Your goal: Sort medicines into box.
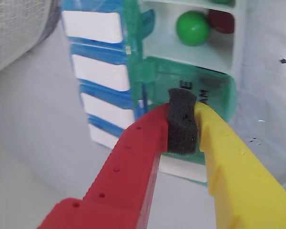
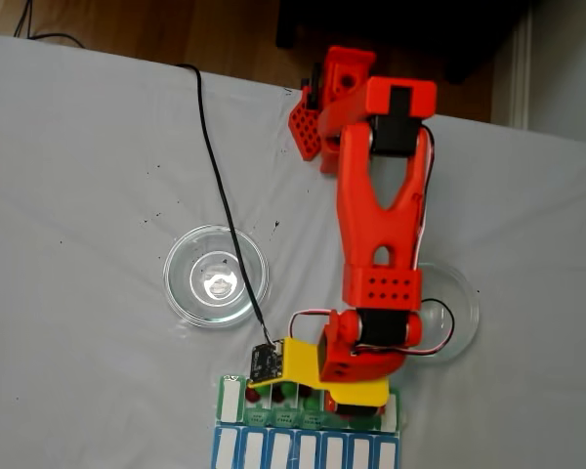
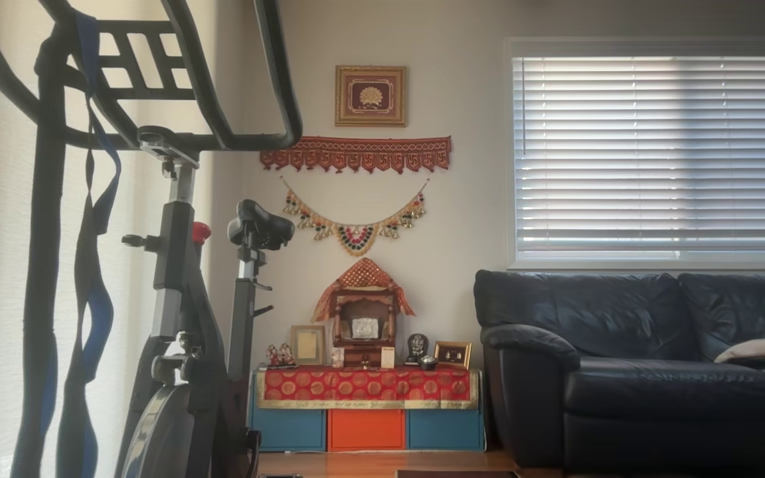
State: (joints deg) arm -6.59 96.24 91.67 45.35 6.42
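Jaws closed over the green box's shut end lid.

In the wrist view we see the gripper (image 1: 183, 125) with its red and yellow jaws drawn together, a dark foam pad pinched between the tips, holding no medicine, resting at a closed lid of the box (image 1: 190, 90). Beyond it an open compartment holds a green ball (image 1: 193, 27) and a dark red ball (image 1: 223, 21). In the fixed view we see the arm (image 2: 376, 234) reaching to the box (image 2: 232, 399) at the bench's (image 2: 78, 195) lower edge, between two glass dishes (image 2: 216, 276).
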